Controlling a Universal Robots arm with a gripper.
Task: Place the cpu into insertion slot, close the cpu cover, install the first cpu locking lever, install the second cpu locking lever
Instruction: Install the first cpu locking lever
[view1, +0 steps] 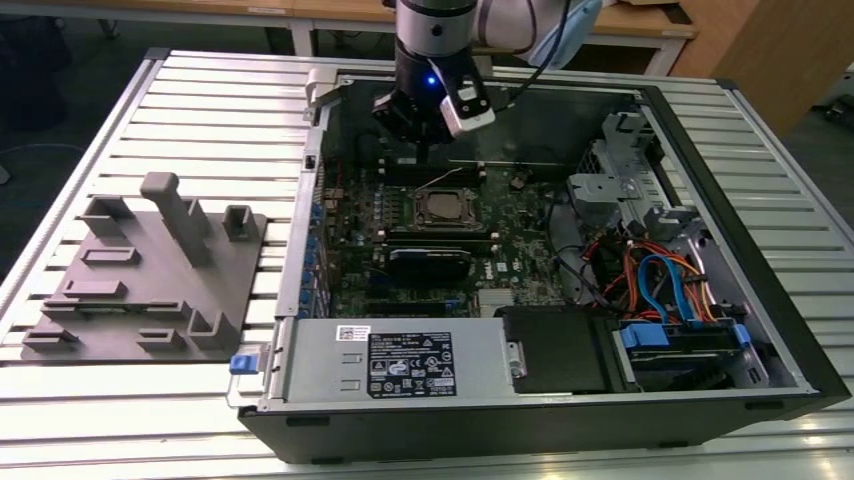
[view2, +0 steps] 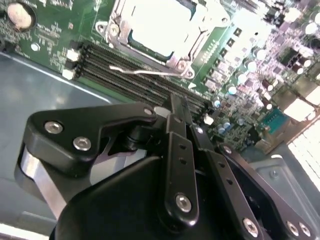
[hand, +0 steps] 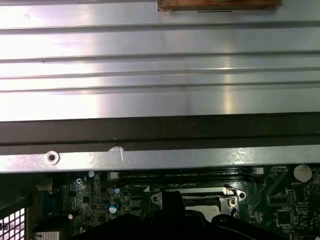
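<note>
1. Slatted table (view1: 134, 100), open computer case (view1: 534, 410); our gripper (view2: 179, 107) hovers near the socket (view2: 182, 65), fingers pinched together, empty.
2. Chip (view2: 157, 22) seated, cover (view2: 202, 35) down.
3. Lever (view2: 145, 72) looks loose; we judge it needs pressing down and hooking.

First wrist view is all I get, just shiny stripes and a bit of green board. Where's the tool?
Observer: In the exterior view the tool hangs inside the open computer case, over the board beside the socket.
Operator: Is the chip in there?
Observer: The second wrist view shows a pale square chip lying in the socket, framed by the metal cover.
Operator: What else is on the table?
Observer: A grey block with upright pegs sits beside the case, at the exterior view's left.
</note>
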